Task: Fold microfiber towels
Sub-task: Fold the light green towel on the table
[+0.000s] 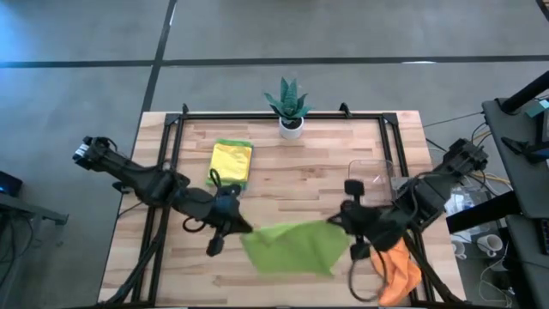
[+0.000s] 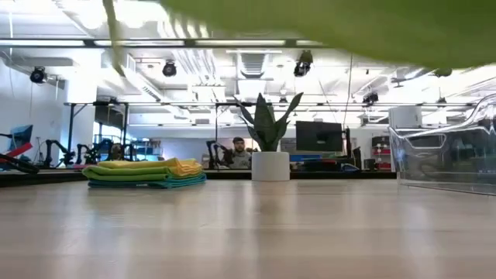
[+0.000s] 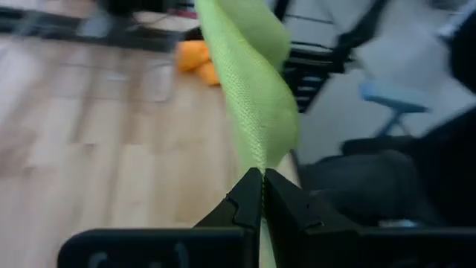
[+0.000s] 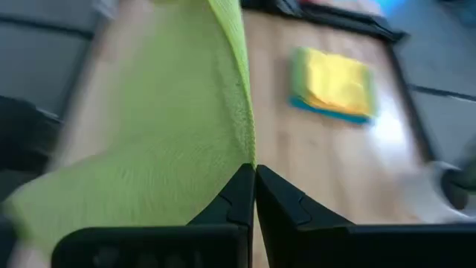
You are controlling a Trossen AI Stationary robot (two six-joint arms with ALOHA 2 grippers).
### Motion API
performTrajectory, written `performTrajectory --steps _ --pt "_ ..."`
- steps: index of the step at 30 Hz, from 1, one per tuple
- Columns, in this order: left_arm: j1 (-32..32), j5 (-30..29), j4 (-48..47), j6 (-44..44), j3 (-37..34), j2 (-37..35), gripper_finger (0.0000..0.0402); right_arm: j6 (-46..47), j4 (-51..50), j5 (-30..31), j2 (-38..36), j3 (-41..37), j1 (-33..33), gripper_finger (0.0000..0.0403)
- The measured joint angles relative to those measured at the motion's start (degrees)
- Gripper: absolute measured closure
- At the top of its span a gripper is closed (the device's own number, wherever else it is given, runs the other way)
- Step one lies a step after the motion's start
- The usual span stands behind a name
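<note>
Lime green towel [image 1: 292,247] held off the worktop [image 1: 300,180] near its front edge, stretched between both arms. Left pincer [image 1: 233,225] is clamped on the towel's left corner; the left wrist view shows the fingers pressed together with the cloth edge rising from between them. Right pincer [image 1: 341,225] is clamped on the opposite corner; the right wrist view shows the same pinch, the cloth fanning away from the fingertips. In the low view the towel hangs across the top of the picture, clear of the wood. A finished stack [image 1: 231,161] lies at back left, yellow on top, green and a blue edge showing beneath. The orange towel [image 1: 399,270] lies crumpled at the front right, partly under the right arm. A clear plastic tray [image 1: 375,174] sits right of centre, a potted plant [image 1: 290,107] at the back edge. Judgement: the cloth is light, limp and sags between holds; it offers no stiffness, so corners and hems are the sensible grip points, and the napped weave should resist slipping.
</note>
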Motion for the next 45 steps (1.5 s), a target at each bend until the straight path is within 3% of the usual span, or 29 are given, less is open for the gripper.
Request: performTrajectory --steps 3,6,12,15,21,27,32,35,41,45 --pt "4.21 -0.98 -0.35 0.01 -2.62 0.94 0.0402 -1.38 -4.05 0.46 1.21 -2.25 -4.75 0.0394" --pt "8.98 -1.16 0.55 0.01 -7.29 2.84 0.0402 -4.01 -1.86 0.17 2.98 -9.6 -10.6 0.0394" --pt "18.28 0.07 8.12 0.31 -20.65 8.44 0.0401 -17.01 22.49 -7.53 8.74 -30.34 -20.5 0.0394" --pt "21.72 0.42 14.35 3.15 -26.38 12.2 0.0402 -21.89 30.83 -8.26 12.38 -35.18 -24.07 0.0394" --pt "23.52 1.48 18.32 17.09 -27.75 18.88 0.0397 -23.67 32.48 -9.41 18.26 -35.73 -28.32 0.0394" --pt "23.36 0.09 15.61 23.32 -24.75 18.69 0.0335 -23.79 32.82 -12.15 20.28 -34.78 -28.66 0.0394" --pt "21.09 -1.06 15.4 13.37 -24.22 16.14 0.0273 -22.51 32.76 -12.35 20.26 -34.75 -30.01 0.0394" --pt "17.84 -1.62 16.41 7.39 -24.02 16.04 0.0258 -20.75 32.49 -12.37 20.09 -34.73 -31.89 0.0394" --pt "12.07 -15.02 26.39 0.91 -24.06 19.09 0.0256 -20.58 32.41 -13.32 20.03 -34.68 -35.1 0.0394" --pt "11.74 -20.17 29.01 -3.14 -23.29 23.54 0.0256 -20.56 32.45 -15.56 20.01 -34.64 -35.61 0.0394"
